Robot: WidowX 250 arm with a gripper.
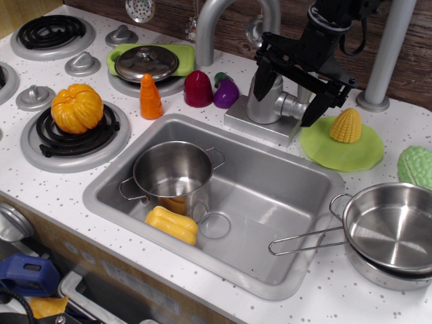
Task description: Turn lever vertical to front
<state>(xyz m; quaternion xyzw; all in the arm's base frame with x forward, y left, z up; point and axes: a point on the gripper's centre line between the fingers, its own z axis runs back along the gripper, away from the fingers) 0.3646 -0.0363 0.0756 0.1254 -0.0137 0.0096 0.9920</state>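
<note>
The faucet's cylindrical body (265, 102) stands behind the sink (283, 202), under the arched spout (214, 23). A short silver stub (293, 106) sticks out of its right side; the lever's paddle is hidden behind my gripper, so I cannot tell its angle. My black gripper (290, 94) hangs over the faucet body, tilted down to the right. Its fingers are spread: the left fingertip (264, 79) is by the top of the body, the right one (316, 108) just past the stub. The gripper is open and holds nothing.
A steel pot (174, 172) and a yellow toy (172, 225) lie in the sink. A corn cob (345, 126) sits on a green plate at right, near a grey pole (386, 54). Stacked pans (395, 229), red and purple vegetables (198, 89), a carrot (150, 98) and a pumpkin (77, 108) stand around.
</note>
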